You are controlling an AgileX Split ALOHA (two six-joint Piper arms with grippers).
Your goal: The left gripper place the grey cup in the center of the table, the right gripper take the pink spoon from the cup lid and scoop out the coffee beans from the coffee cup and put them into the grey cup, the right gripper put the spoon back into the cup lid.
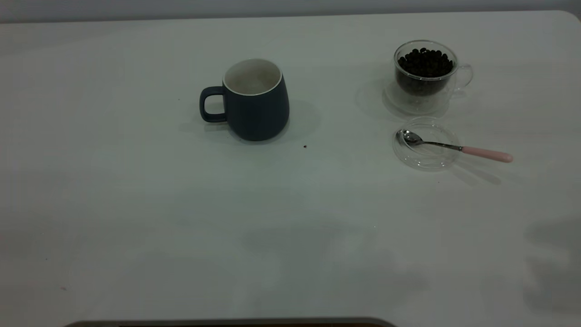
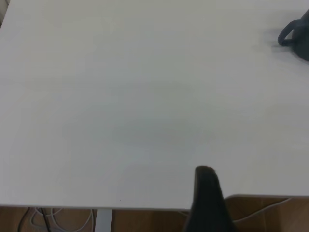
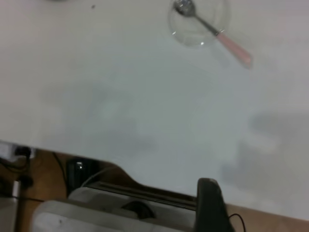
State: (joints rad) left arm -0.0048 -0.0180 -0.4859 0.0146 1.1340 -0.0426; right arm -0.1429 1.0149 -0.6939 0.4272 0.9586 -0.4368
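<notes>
The grey cup (image 1: 256, 102) stands upright around the middle of the white table (image 1: 136, 204), with its handle toward the left and its white inside empty. It also shows in part in the left wrist view as the grey cup (image 2: 297, 36). At the right rear, the clear coffee cup (image 1: 424, 77) holds dark coffee beans (image 1: 425, 61). In front of it lies the clear cup lid (image 1: 429, 160), and the pink spoon (image 1: 454, 147) rests across it, bowl inside and pink handle pointing right. Neither gripper appears in the exterior view. Only a black part of my left gripper (image 2: 206, 193) and of my right gripper (image 3: 208, 203) shows, both at the table's near edge. The spoon (image 3: 212, 30) and lid (image 3: 190, 35) lie far from the right gripper.
A small dark speck (image 1: 304, 146) lies in front of the grey cup. A dark bar (image 1: 227, 323) runs along the near edge of the table. Cables and a white device (image 3: 96, 212) sit below the table edge.
</notes>
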